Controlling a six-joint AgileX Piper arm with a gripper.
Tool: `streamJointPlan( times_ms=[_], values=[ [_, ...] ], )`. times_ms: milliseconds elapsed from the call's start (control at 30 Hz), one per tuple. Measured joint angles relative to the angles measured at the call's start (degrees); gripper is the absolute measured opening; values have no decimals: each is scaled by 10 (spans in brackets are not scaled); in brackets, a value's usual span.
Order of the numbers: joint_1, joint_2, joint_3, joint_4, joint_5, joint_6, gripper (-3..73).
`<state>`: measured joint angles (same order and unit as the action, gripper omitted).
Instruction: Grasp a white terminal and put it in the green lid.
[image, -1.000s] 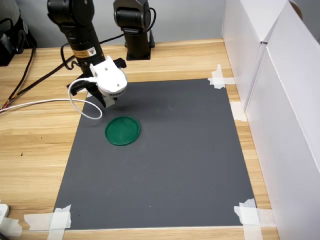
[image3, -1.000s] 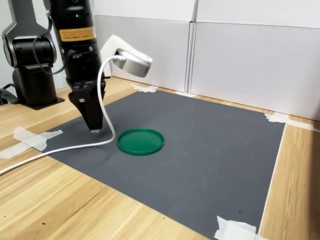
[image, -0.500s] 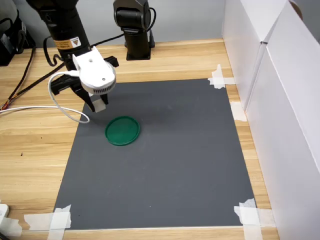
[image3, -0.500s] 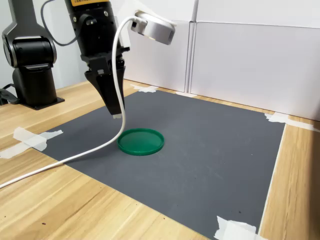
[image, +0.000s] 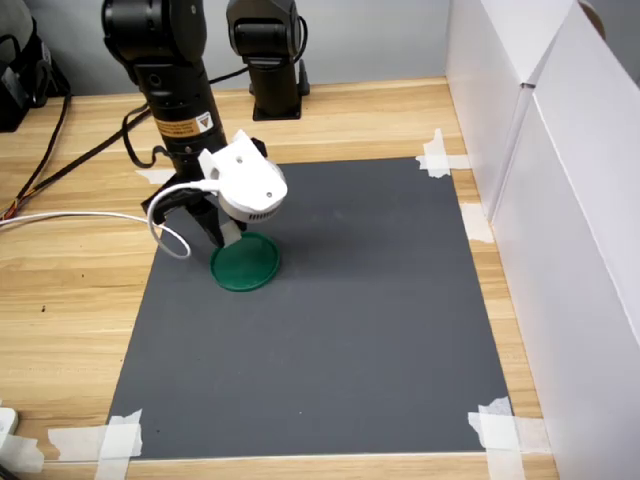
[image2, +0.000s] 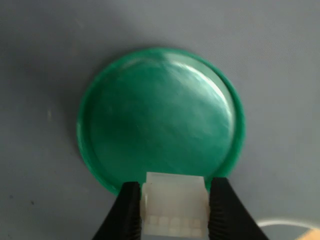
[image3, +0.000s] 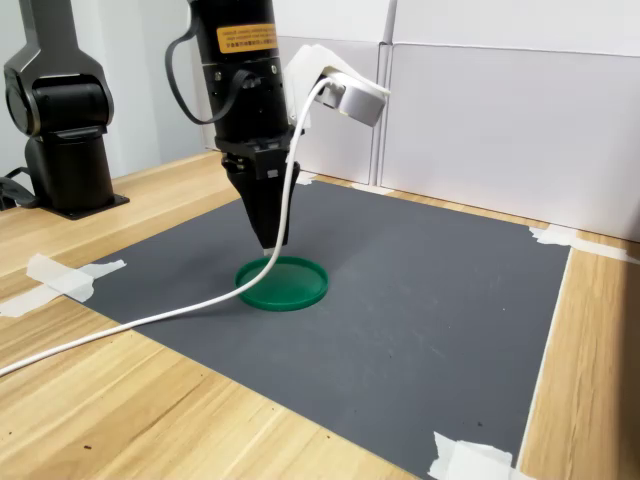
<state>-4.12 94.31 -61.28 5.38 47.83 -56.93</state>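
Observation:
The green lid (image: 245, 262) (image3: 282, 283) (image2: 160, 120) lies flat on the dark mat and nothing lies in it. My gripper (image2: 172, 212) (image3: 272, 240) (image: 228, 235) hangs a little above the lid's rim, shut on the white terminal (image2: 174, 204), a small ridged white block held between the two black fingers. In the second exterior view the terminal is mostly hidden by the fingers and the white cable. The wrist view shows the terminal over the edge of the lid, not touching it.
A dark grey mat (image: 330, 320) is taped to the wooden table at its corners (image: 120, 440). A second black arm base (image3: 60, 130) stands at the back. White panels (image: 560, 200) wall off the first exterior view's right. A white cable (image3: 130, 325) trails across the mat.
The arm has swung from beside the mat's edge to above the green lid and risen a little, still carrying the terminal.

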Motion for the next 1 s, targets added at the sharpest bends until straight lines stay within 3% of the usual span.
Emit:
streamJointPlan(
  times_ms=[1000],
  values=[
    [6, 35, 0, -6, -22, 1, 322]
  ],
)
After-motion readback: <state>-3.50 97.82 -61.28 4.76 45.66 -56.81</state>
